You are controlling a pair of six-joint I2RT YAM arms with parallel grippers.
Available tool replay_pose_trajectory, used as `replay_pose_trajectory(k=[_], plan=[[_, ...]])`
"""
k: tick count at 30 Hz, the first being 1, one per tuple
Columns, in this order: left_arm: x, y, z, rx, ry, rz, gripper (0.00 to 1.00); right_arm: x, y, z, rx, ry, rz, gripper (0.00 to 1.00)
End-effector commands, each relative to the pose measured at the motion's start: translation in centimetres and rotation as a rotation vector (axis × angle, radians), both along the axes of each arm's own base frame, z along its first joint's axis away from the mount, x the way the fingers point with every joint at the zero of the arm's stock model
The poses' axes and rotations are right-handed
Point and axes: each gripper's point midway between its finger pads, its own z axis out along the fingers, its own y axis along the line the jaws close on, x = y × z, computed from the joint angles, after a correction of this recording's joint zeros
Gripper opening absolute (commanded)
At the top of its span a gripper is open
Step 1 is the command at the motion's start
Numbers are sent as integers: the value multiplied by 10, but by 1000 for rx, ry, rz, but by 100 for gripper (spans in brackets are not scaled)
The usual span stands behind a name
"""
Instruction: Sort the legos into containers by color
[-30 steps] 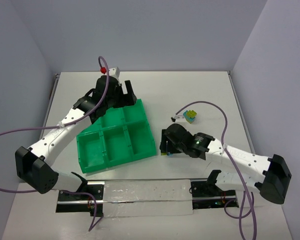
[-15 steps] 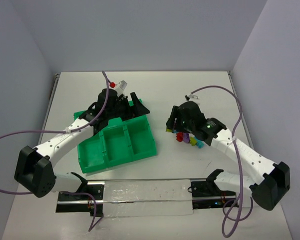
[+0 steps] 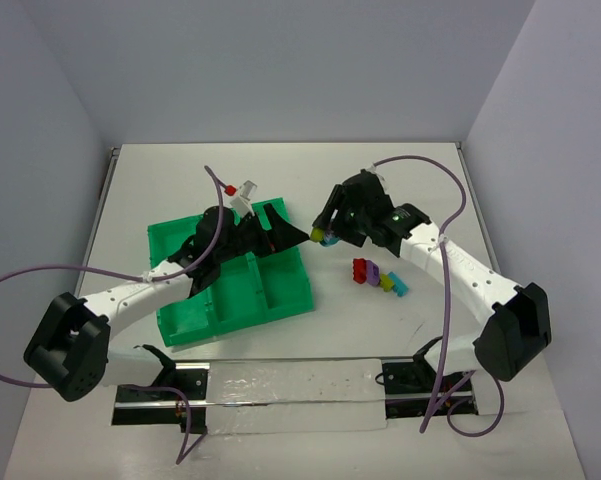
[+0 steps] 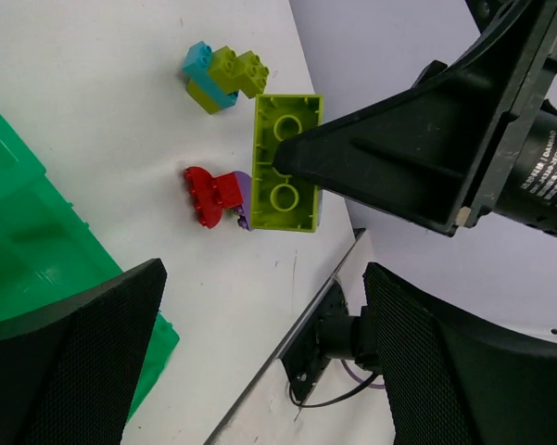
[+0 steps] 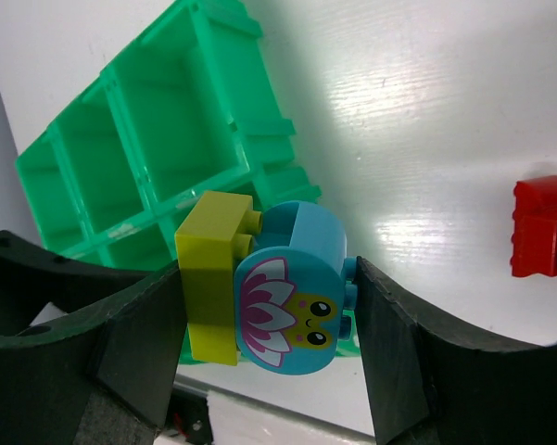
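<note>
Two grippers near the bright green six-compartment plastic tray (image 3: 185,290)
Over its far right corner the left gripper (image 3: 282,227) gapes empty; just right of it the right gripper (image 3: 325,231) clamps joined yellow-green and light blue plastic bricks (image 5: 292,287); loose bricks (image 3: 374,274) lie farther right.

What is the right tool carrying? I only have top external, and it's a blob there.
Observer: Right wrist shows the right tool shut on a brick pair: a yellow-green brick stuck to a light blue brick printed with a flower and a face.
Operator: Left tool holding anything?
Observer: No. Left wrist shows the left tool open and empty.
Operator: Loose blue and yellow-green ones separate?
Observer: Left wrist shows that loose pair looking joined, lying apart from the red brick.
</note>
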Motion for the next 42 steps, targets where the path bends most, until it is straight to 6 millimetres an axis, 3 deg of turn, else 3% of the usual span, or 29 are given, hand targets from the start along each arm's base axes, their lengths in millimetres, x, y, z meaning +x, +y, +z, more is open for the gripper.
replay_pose_trajectory(k=[1,7,14,18,42], plan=[[-1,-7,36,-120,-142,-35,95,13,15,33,115,-52,13,49],[-9,-17,35,-141,-162,-112,94,16,17,36,126,-60,23,49],[-4,-27,25,-128,-132,-126,92,12,23,42,153,-70,64,50],[-4,-29,29,-142,-138,-112,89,11,26,42,160,-70,77,50],[16,-34,41,-203,-104,-6,64,8,33,39,183,-66,113,50]])
